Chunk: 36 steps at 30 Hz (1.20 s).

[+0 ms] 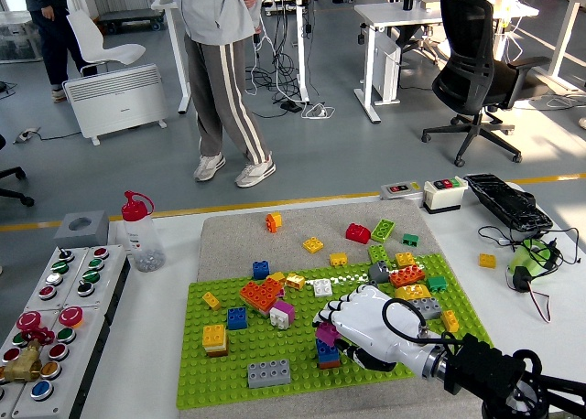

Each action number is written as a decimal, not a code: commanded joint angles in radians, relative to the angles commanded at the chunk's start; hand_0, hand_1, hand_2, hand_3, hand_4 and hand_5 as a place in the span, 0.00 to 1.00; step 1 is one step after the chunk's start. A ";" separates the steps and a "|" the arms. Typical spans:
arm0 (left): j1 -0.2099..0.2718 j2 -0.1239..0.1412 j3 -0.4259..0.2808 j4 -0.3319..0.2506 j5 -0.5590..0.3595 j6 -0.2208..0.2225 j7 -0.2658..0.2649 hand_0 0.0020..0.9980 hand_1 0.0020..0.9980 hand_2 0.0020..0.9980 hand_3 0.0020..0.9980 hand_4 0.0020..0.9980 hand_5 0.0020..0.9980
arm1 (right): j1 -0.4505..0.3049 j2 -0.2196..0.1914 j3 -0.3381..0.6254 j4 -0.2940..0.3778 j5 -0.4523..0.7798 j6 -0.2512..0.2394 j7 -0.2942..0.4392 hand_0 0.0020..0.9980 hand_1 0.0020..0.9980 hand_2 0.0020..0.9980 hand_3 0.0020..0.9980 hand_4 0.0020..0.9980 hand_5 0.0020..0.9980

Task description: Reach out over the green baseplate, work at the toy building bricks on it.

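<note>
White hand [352,332], green baseplate [302,369], grey brick [269,373].

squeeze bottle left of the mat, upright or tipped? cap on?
Upright. The clear bottle stands on its base on the white table, with its red nozzle cap on and pointing up.

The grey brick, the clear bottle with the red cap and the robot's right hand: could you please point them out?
grey brick [269,373], head view, studded top.
clear bottle [143,241], head view, body.
right hand [366,327], head view, white back.
</note>
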 joint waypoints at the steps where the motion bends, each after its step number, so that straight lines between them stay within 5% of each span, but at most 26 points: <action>1: 0.000 0.000 0.000 0.000 0.000 0.000 0.000 0.70 0.72 0.71 0.64 0.39 1.00 | 0.002 0.001 -0.003 0.000 -0.001 0.000 0.000 0.37 0.53 0.58 0.61 0.54 0.00; 36: 0.005 0.000 0.000 0.000 0.004 -0.001 0.002 0.70 0.72 0.71 0.64 0.39 1.00 | 0.016 0.020 -0.042 -0.047 -0.038 0.014 -0.016 0.38 0.54 0.59 0.65 0.54 0.00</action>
